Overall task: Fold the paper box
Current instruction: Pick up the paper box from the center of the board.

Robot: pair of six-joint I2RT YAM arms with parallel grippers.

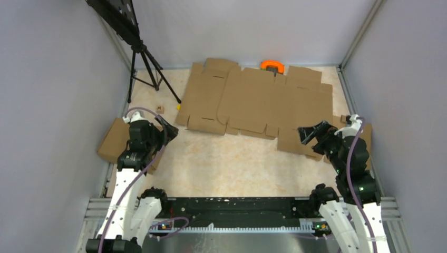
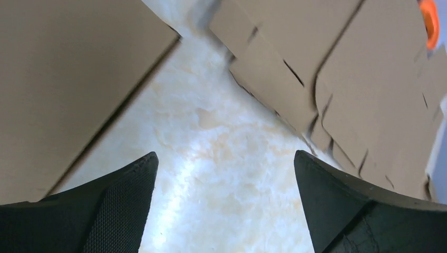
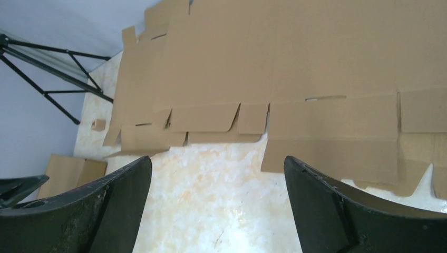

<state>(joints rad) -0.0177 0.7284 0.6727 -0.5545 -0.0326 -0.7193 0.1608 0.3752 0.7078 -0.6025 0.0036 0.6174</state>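
The paper box (image 1: 253,103) lies flat and unfolded on the pale table at the back, a big brown die-cut sheet with flaps and slits. It fills the top of the right wrist view (image 3: 295,63) and the upper right of the left wrist view (image 2: 358,68). My left gripper (image 1: 166,128) hovers open near the sheet's front left corner, with only bare table between its fingers (image 2: 224,158). My right gripper (image 1: 308,135) is open over the sheet's front right flap, its jaws (image 3: 217,161) empty above the table just short of the sheet's near edge.
A plain cardboard slab (image 1: 113,139) lies at the left wall beside the left arm (image 2: 68,79). A black tripod (image 1: 147,63) stands at the back left. An orange object (image 1: 272,66) sits behind the sheet. A small scrap (image 1: 160,109) lies near the tripod's foot.
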